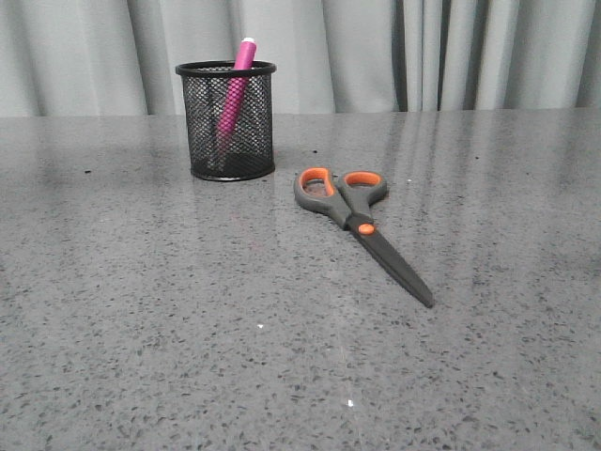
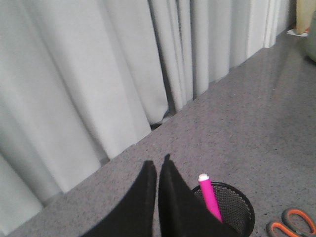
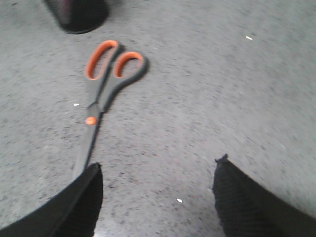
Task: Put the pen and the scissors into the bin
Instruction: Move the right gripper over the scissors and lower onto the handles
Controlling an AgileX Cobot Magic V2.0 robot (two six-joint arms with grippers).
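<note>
Grey speckled table (image 1: 141,329) runs back to pale curtains (image 1: 376,47), and on it stands one bin (image 1: 225,141) with one pen (image 1: 233,99) leaning inside, white tip above the rim. One pair of scissors (image 1: 362,221) lies flat and closed just beside the bin, handles toward it, blades pointing away; no writing is readable on anything. Left gripper (image 2: 158,170) hangs above the bin with fingers nearly touching and nothing between them, while the right gripper (image 3: 158,170) is spread wide and empty over the table beside the blade tips.
</note>
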